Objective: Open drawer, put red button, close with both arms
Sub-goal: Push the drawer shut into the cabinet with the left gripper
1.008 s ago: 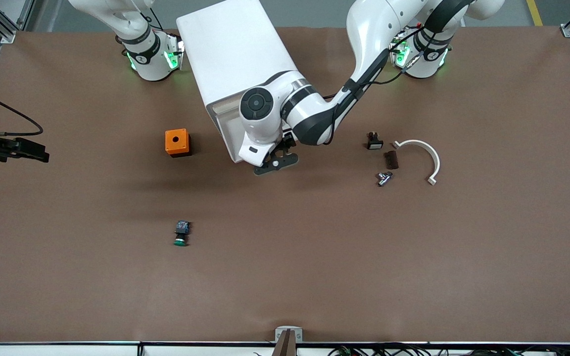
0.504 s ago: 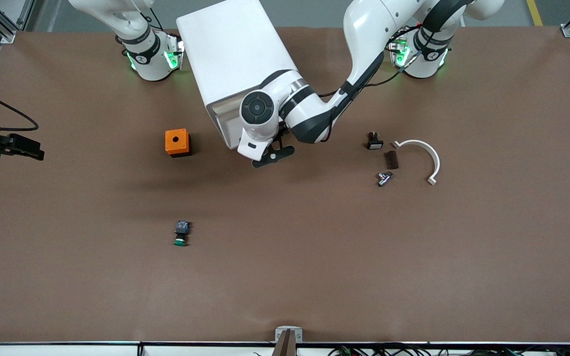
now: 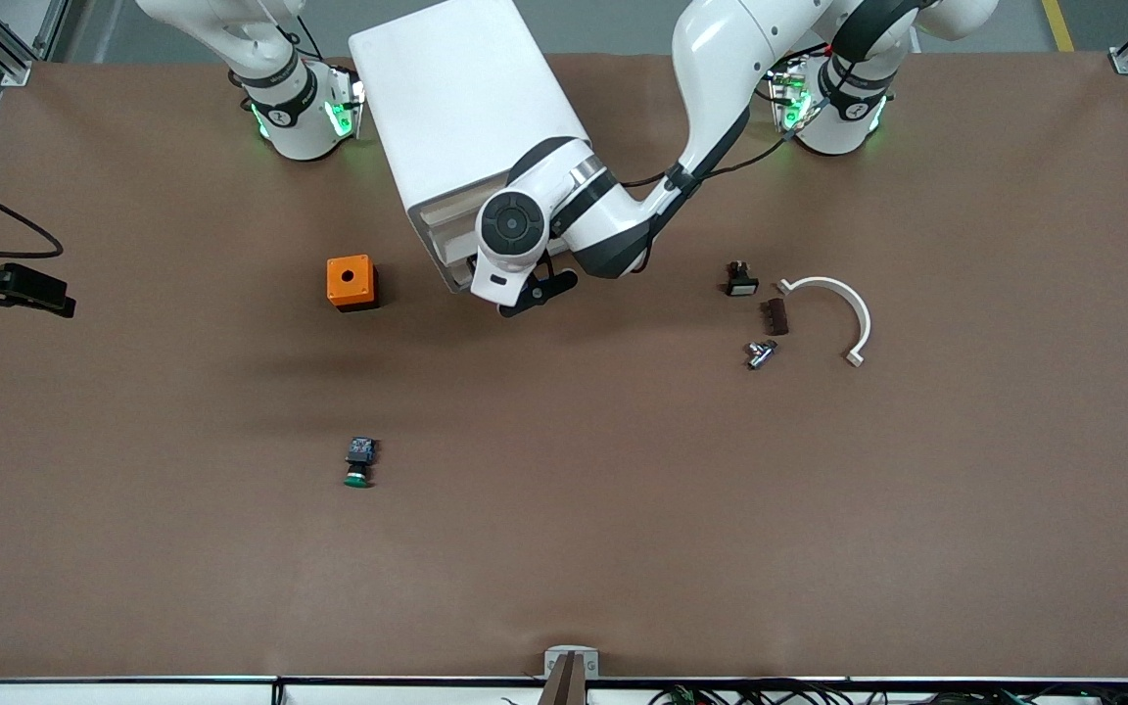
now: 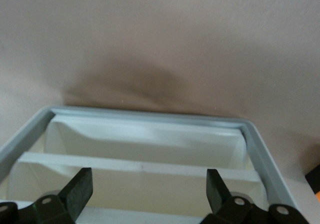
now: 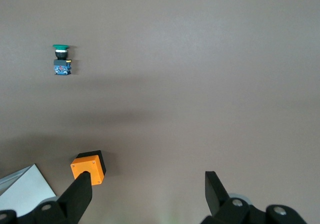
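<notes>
Between the left gripper's spread fingers sits the white drawer, shut; no red button visible. The right gripper, also spread, hangs high above the table, away from the orange box and green button. No readable writing.

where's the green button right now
The green button lies on the table in the front view, nearer the camera than the orange box, toward the right arm's end.

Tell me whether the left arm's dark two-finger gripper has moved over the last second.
Yes. The left gripper has drawn toward the white drawer cabinet, farther from the front camera, judged against the orange box.
</notes>
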Available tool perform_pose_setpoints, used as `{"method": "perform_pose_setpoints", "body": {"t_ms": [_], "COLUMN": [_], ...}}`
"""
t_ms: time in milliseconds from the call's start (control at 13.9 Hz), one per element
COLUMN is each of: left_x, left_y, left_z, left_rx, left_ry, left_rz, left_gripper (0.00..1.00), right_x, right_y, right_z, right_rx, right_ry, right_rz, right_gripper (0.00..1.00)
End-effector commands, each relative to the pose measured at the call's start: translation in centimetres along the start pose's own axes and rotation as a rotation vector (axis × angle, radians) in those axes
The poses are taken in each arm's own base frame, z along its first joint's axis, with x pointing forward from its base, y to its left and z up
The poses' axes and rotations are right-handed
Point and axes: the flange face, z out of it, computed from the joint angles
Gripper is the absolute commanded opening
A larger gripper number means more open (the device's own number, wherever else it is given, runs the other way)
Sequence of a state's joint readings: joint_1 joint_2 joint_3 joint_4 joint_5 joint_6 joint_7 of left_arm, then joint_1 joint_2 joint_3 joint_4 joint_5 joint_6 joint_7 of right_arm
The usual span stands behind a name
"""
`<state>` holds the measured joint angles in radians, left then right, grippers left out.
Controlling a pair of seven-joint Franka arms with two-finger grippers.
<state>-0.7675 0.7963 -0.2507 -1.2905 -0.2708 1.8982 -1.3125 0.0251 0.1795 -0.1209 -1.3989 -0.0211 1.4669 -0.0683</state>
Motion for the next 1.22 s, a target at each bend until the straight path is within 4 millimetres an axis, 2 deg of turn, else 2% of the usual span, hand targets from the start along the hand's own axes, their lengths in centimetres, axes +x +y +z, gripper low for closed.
{"method": "perform_pose_setpoints", "body": {"t_ms": [0, 144, 432, 576, 720, 792, 864, 1008, 1152], "left_x": [-0.9, -1.1, -0.7, 0.0, 0.8, 1.1, 2.7, 5.8, 7.5], "left_y": [0.1, 0.1, 0.0, -0.2, -0.4, -0.7, -1.3, -3.6, -6.3], "left_z": [0.3, 0.7, 1.0, 0.2, -1.7, -3.5, -6.3, -14.0, -20.3], "left_rx": [-0.010, -0.013, -0.010, -0.015, -0.020, -0.028, -0.053, -0.131, -0.186], "left_ry": [-0.065, -0.109, -0.110, -0.085, 0.004, 0.072, 0.120, 0.204, 0.251], "left_rz": [-0.040, -0.056, -0.040, -0.044, -0.026, -0.006, -0.014, -0.048, -0.052], "left_gripper": [1.00, 1.00, 1.00, 1.00, 1.00, 1.00, 1.00, 1.00, 1.00], "right_x": [-2.4, -4.1, -6.9, -7.8, -8.7, -9.0, -9.1, -9.9, -9.8], "right_y": [0.7, 0.7, 0.8, 0.4, 0.4, 0.4, 0.2, 1.1, 1.2], "right_z": [-2.0, -2.9, -2.7, -3.9, -4.4, -4.8, -4.9, -5.9, -5.9], "right_rx": [0.005, 0.009, 0.020, 0.021, 0.023, 0.024, 0.022, 0.027, 0.026], "right_ry": [0.011, 0.023, 0.034, 0.053, 0.049, 0.056, 0.059, 0.081, 0.088], "right_rz": [0.005, 0.002, 0.000, -0.007, -0.008, -0.010, -0.023, -0.042, -0.045], "right_gripper": [1.00, 1.00, 1.00, 1.00, 1.00, 1.00, 1.00, 1.00, 1.00]}}
